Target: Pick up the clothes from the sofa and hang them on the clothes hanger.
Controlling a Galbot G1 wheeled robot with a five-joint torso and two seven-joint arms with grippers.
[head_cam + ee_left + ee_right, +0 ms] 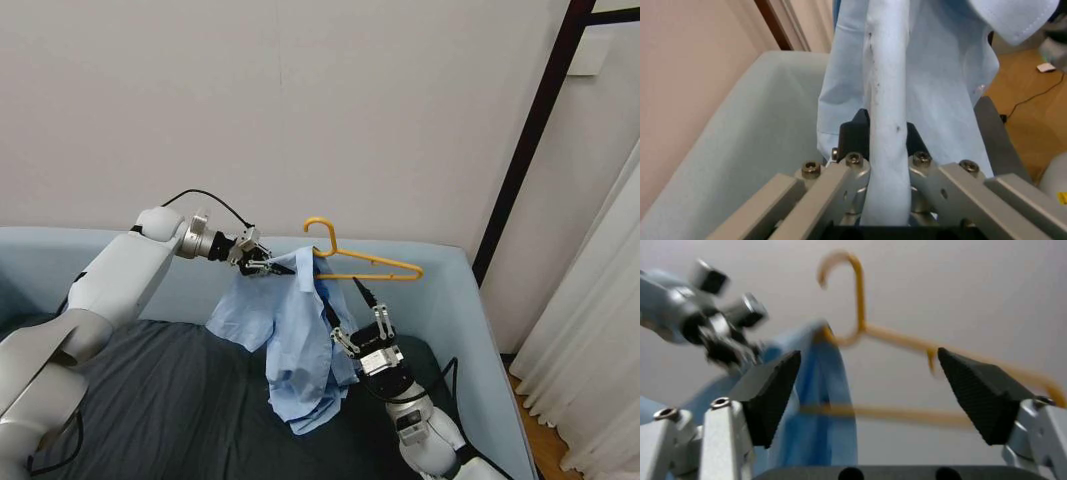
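**A:** Where's the shirt (pixel 300 350) rn?

**B:** Off the seat, hanging over the sofa (pixel 470 310). The left gripper (pixel 258 264) pinches a narrow fold near the collar, fingers pressed tight on the cloth, up by the sofa back. The rest hangs toward the dark cushion (can't tell if the hem touches it).

**A:** And the hanger (pixel 372 262)?

**B:** Right beside the collar, hook up. One arm is tucked under the shirt, the other sticks out bare. The right gripper (pixel 869 351) sits below, pointing up, fingers spread wide, gripping nothing.

**A:** So what's carrying the hanger?

**B:** Can't tell, and that's worry no. 1. If it only rests in the cloth, any tug from the left gripper could tip it out and it falls.

**A:** Others?

**B:** Only one side is covered, so the load's lopsided. I'd expect the hanger to tilt and the shirt to slide off. The pinch is on a thin fold, too; if that slips, everything lands on the sofa.

**A:** Right gripper?

**B:** Cloth hangs just beside one finger. If it closes on the bar it may catch fabric w/ it, or miss the thin bar altogether.
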